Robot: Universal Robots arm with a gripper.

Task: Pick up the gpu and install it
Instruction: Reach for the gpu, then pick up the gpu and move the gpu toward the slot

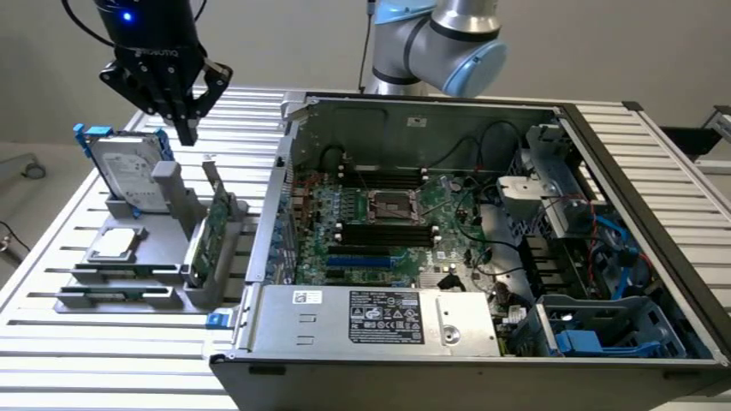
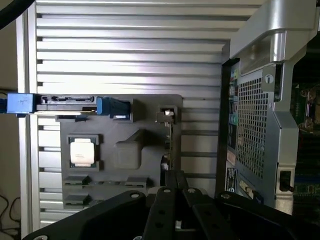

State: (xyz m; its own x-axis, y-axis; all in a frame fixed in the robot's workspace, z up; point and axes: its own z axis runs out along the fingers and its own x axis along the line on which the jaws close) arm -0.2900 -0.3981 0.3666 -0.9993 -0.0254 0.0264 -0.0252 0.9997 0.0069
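The gpu (image 1: pixel 209 229) stands on edge in a slot of the grey holder (image 1: pixel 160 278), green board showing and silver bracket uppermost. My gripper (image 1: pixel 184 130) hangs above and behind it, toward the exterior view's left, fingers shut with nothing between them. In the wrist view the gpu (image 2: pixel 169 131) appears edge-on as a thin strip on the grey holder (image 2: pixel 120 165), and my gripper (image 2: pixel 175 181) sits in line with that strip, tips pressed together. The open computer case (image 1: pixel 594 154) lies to the exterior view's right, its large green motherboard (image 1: pixel 383 224) exposed.
A silver hard drive (image 1: pixel 128 169) with a blue frame leans in the holder beside the gpu, and a small square chip (image 1: pixel 115 244) lies flat in front of it. The case's rear panel (image 2: pixel 252 125) stands close beside the holder. The slatted metal table (image 1: pixel 92 342) surrounds everything.
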